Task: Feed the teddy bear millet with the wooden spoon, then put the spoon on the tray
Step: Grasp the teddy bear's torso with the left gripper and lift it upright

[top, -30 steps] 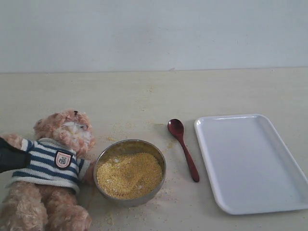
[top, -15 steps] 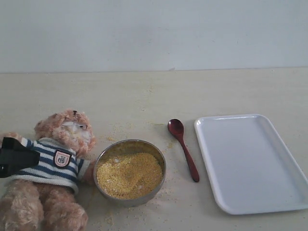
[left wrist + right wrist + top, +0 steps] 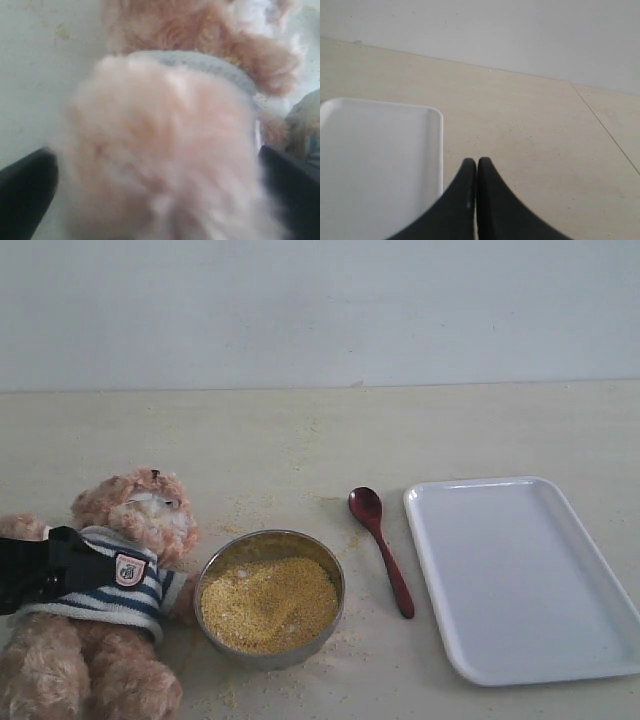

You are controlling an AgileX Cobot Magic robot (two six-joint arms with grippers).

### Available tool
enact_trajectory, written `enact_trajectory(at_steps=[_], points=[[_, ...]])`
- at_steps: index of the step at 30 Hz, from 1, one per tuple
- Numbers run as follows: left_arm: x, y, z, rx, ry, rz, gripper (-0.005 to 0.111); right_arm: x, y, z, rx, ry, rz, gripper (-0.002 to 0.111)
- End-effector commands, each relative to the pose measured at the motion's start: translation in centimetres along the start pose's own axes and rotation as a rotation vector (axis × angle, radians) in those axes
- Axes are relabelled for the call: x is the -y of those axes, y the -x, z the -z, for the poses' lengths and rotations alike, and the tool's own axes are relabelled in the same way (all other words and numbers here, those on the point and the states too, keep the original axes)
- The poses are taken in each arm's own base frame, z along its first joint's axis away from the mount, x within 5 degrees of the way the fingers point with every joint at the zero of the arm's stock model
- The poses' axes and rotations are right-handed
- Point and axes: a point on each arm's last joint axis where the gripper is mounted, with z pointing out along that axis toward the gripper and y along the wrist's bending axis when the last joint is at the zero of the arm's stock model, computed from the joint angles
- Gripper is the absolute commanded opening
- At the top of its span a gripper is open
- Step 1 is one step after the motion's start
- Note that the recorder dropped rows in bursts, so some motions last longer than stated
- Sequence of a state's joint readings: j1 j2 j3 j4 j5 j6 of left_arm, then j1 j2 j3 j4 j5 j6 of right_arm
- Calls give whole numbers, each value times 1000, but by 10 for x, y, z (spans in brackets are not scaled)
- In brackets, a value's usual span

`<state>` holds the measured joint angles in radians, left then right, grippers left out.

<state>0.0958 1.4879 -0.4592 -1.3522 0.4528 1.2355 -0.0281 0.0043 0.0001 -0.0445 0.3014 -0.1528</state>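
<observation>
While my left tool (image 3: 85, 565) gapes astride the teddy bear (image 3: 140, 508), I judge bracing it underway; next, clench gently.

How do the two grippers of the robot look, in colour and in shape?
Both are plain matt black, with no markings or cables visible. The right gripper has two smooth fingers, broad at the base and curving in to narrow, rounded tips. The left gripper shows only blurred dark finger ends, blunt and rounded.
</observation>
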Motion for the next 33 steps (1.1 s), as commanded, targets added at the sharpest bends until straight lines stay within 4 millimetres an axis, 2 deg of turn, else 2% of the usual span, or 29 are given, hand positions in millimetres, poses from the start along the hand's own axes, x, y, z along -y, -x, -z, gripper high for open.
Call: enact_trajectory(at_steps=[1, 6, 8, 10, 12, 13, 14, 15, 16, 18, 19, 21, 22, 24, 26, 27, 29, 31, 32, 33], points=[[-4, -5, -21, -31, -71, 55, 110, 0, 1, 0, 17, -7, 3, 1], [1, -8, -35, -36, -208, 68, 109, 0, 1, 0, 17, -7, 3, 1], [-1, -9, -38, -43, -201, 84, 101, 0, 1, 0, 17, -7, 3, 1], [-4, -9, -39, -39, -173, 95, 81, 0, 1, 0, 17, -7, 3, 1], [-6, -9, -39, -39, -149, 96, 52, 0, 1, 0, 17, -7, 3, 1], [-8, -6, -40, -33, -133, 94, 27, 0, 1, 0, 17, -7, 3, 1], [-10, 0, -39, -20, -119, 77, 7, 0, 1, 0, 17, -7, 3, 1], [-13, 7, -36, -3, -113, 53, 6, 0, 1, 0, 17, -7, 3, 1], [-19, 22, -23, 54, -95, 32, 5, 0, 1, 0, 17, -7, 3, 1], [-22, 42, 18, 182, -115, 164, 5, 0, 1, 0, 17, -7, 3, 1], [-11, 45, 38, 220, -209, 158, 5, 0, 1, 0, 17, -7, 3, 1], [16, 36, 53, 139, -444, 33, 5, 0, 1, 0, 17, -7, 3, 1], [17, 29, 52, 71, -456, -11, 5, 0, 1, 0, 17, -7, 3, 1], [3, 20, 39, 42, -350, 68, 5, 0, 1, 0, 17, -7, 3, 1], [0, 21, 35, 76, -355, 148, 5, 1, 2, 0, 26, -10, 15, 1], [1, 23, 35, 87, -358, 157, 5, 3, 4, 0, 49, -33, 111, 1], [1, 27, 36, 139, -370, 153, 5, 4, 15, 2, 166, -55, 136, 1], [1, 33, 37, 207, -377, 142, 5, 5, 33, 7, 366, -74, 102, 1], [1, 34, 37, 217, -379, 144, 5, 6, 43, 12, 501, -51, -88, 1], [-1, 35, 37, 230, -358, 158, 5, 12, 57, 21, 698, 57, -561, 1]])
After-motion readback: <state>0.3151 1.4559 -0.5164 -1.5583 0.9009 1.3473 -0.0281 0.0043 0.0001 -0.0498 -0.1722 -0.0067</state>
